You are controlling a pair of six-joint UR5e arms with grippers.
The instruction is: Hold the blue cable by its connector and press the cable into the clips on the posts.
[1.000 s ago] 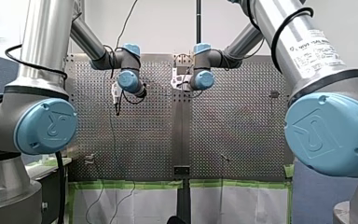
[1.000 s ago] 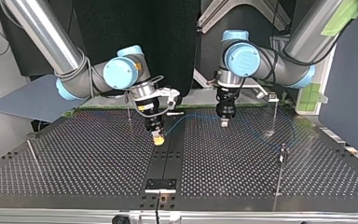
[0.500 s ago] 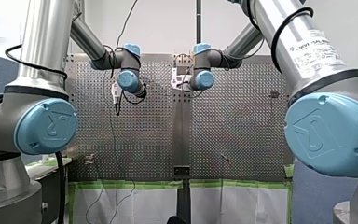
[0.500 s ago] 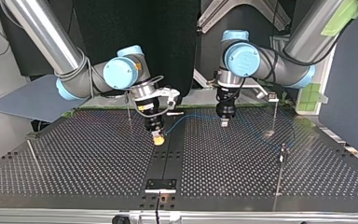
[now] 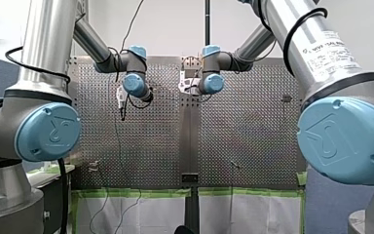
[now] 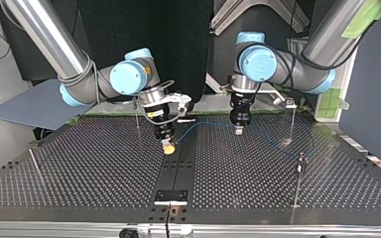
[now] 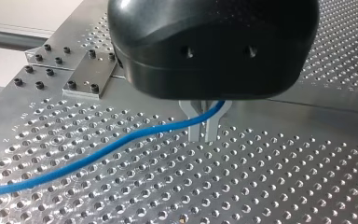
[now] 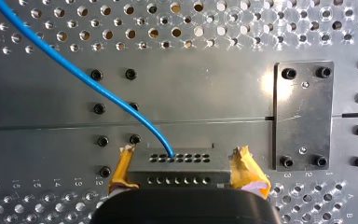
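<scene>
The blue cable [image 6: 206,123] runs low over the perforated table [image 6: 89,173] between both grippers, then loops on toward the top view's right. My right gripper [image 6: 168,147], with yellow pads [image 8: 244,165], is shut on the cable's dark connector [image 8: 179,163], from which the cable [image 8: 98,86] leads away ahead. My left gripper [image 6: 238,130] has its metal fingers [image 7: 196,130] shut on the cable [image 7: 98,154], just above the table. Thin posts stand at the top view's right [image 6: 297,179], back right [image 6: 292,119], back left [image 6: 137,116] and left [image 6: 35,166].
A dark screwed plate [image 6: 170,196] lies on the table's middle strip near the top view's front edge, also ahead of my right gripper [image 8: 303,114]. Green tape [image 5: 141,193] lines the table's near edge in the front view.
</scene>
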